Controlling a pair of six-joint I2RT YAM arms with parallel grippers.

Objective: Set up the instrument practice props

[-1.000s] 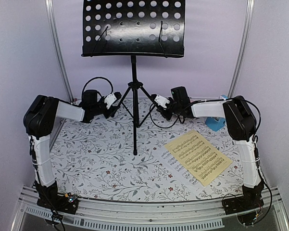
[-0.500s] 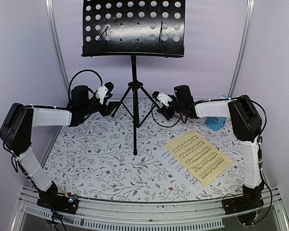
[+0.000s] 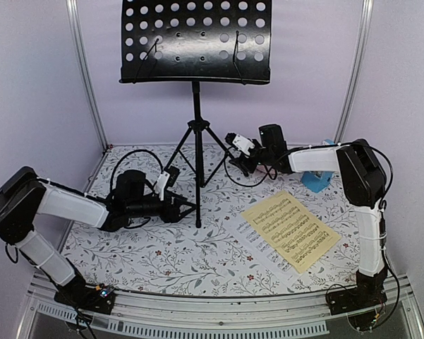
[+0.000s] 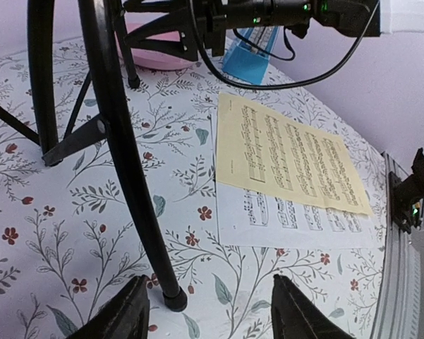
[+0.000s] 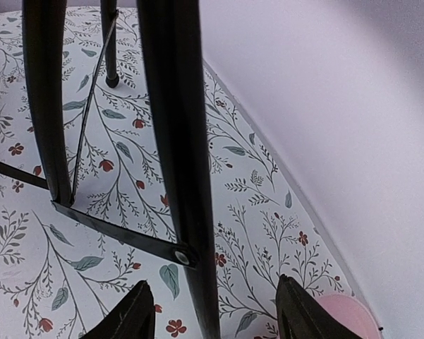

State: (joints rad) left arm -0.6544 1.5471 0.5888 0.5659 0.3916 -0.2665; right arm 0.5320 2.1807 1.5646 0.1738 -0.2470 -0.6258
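- Black music stand [image 3: 196, 141] stands upright on its tripod at the back middle of a floral surface [image 3: 141, 247].
- Left claw [image 4: 208, 314] lies low at the stand's front leg. Its fingers are apart, one on each side of the foot, not gripping.
- Right claw [image 5: 219, 314] is at the stand's rear right leg. Its fingers are apart around the leg, with gaps on both sides.
- Yellow sheet [image 3: 291, 229] lies flat to the stand's front right, overlapping a white sheet [image 3: 257, 236].
- Blue metronome [image 3: 316, 180] sits right of the stand, a pink plate [image 4: 152, 53] close to the right of the tripod.
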